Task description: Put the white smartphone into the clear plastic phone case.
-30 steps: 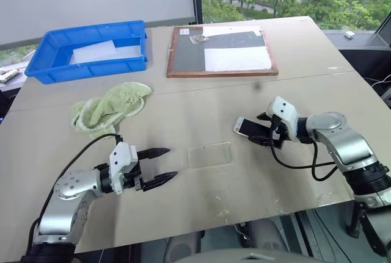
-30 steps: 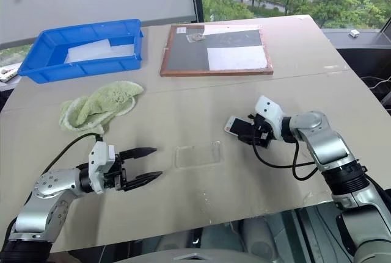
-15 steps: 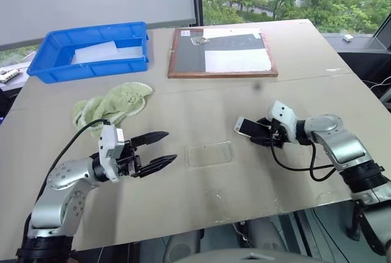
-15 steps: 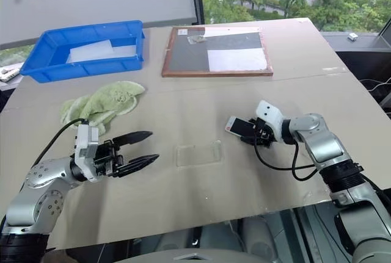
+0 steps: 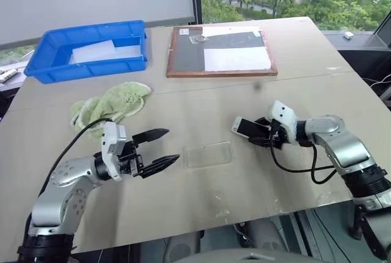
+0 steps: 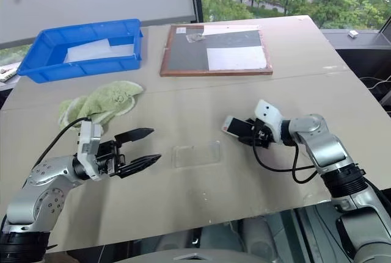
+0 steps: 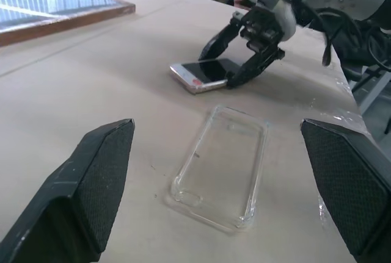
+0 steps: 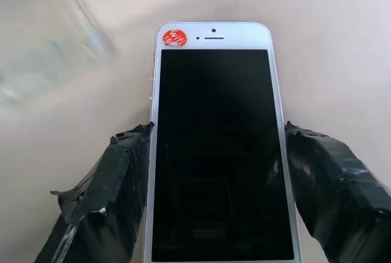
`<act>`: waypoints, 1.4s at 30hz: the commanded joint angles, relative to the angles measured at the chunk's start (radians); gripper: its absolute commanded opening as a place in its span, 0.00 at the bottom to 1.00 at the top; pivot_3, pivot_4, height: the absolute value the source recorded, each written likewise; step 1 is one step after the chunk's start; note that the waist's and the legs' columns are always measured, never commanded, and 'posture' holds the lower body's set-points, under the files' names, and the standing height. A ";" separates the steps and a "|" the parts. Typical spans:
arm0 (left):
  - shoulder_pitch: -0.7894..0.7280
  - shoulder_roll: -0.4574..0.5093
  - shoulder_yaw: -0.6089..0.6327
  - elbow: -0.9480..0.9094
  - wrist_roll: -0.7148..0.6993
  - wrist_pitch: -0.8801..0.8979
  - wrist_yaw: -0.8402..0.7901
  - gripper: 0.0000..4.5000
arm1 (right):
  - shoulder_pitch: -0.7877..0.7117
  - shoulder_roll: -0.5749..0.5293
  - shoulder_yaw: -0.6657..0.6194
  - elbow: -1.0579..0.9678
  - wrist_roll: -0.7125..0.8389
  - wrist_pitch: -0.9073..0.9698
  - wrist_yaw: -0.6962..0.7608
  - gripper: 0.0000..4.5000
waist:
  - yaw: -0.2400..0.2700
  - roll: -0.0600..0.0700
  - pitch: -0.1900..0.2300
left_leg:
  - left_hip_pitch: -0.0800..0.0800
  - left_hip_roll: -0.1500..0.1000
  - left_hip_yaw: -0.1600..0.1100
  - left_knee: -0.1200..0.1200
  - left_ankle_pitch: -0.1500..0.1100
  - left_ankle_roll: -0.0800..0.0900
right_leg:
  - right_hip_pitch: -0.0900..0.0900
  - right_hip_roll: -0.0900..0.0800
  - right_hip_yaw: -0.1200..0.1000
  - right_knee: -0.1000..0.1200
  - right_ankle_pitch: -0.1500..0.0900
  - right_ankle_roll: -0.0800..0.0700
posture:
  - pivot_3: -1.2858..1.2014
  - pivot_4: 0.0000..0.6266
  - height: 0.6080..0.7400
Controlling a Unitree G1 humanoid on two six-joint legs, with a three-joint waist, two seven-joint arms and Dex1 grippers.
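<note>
The white smartphone (image 8: 214, 153) has a dark screen and a red sticker by its top corner. My right gripper (image 5: 259, 133) is shut on its lower half, one black finger on each long side, and holds it low over the table at the right. Whether its free end touches the surface I cannot tell. The clear plastic phone case (image 5: 209, 154) lies flat and empty on the table, just left of the phone (image 7: 204, 72). My left gripper (image 5: 171, 146) hovers open to the left of the case (image 7: 220, 168), pointing at it, nothing between its fingers.
A green cloth (image 5: 110, 107) lies crumpled behind my left arm. A blue bin (image 5: 91, 61) with a white frosted sheet stands at the back left. A wood-framed board (image 5: 221, 50) lies at the back centre. The table's front edge runs well clear of both grippers.
My right gripper closed on the phone and carried it slightly left, toward the case. My left gripper opened wider and rose a little.
</note>
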 commanded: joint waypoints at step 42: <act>0.038 0.049 0.013 0.057 0.076 -0.043 -0.089 1.00 | -0.140 0.082 0.402 -0.143 -0.229 -0.034 0.157 0.65 | 0.004 0.000 0.001 | -0.005 -0.001 -0.001 -0.001 0.000 0.000 | -0.004 -0.001 -0.002 -0.002 0.001 -0.001 | 0.52 0.24 1.00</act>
